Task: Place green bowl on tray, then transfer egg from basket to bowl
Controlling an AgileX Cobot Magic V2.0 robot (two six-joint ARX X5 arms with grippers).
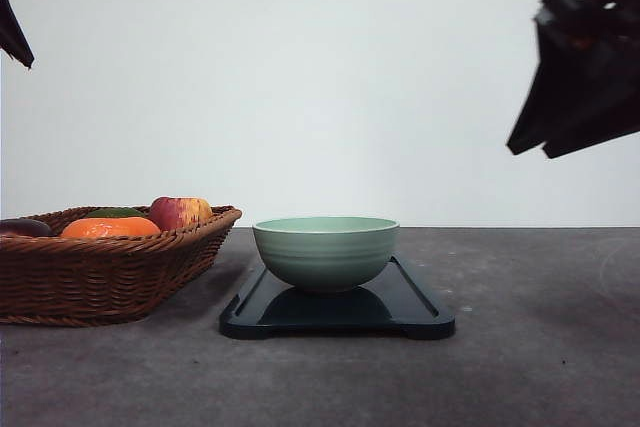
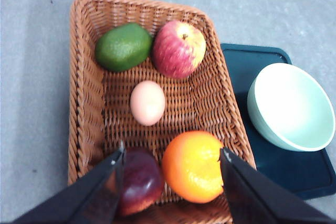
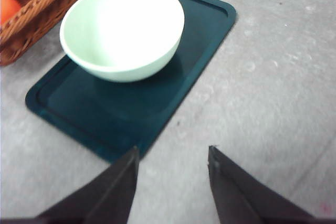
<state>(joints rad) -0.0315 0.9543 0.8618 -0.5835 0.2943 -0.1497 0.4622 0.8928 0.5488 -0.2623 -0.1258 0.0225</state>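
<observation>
Step 2, egg pickup | green bowl [image 1: 326,250] sits on tray [image 1: 415,305] | egg [image 2: 147,102] mid-basket [image 2: 84,93], apple [image 2: 178,49] at its 1 o'clock | both jaws apart, empty | next I lower left gripper [image 2: 172,170] over egg

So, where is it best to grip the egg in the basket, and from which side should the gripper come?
Probably from above, closing across the narrow middle of the egg. It lies on its side on the floor of the basket, apart from the apple and the orange, so its flanks are free. The open left gripper is above the basket.
</observation>
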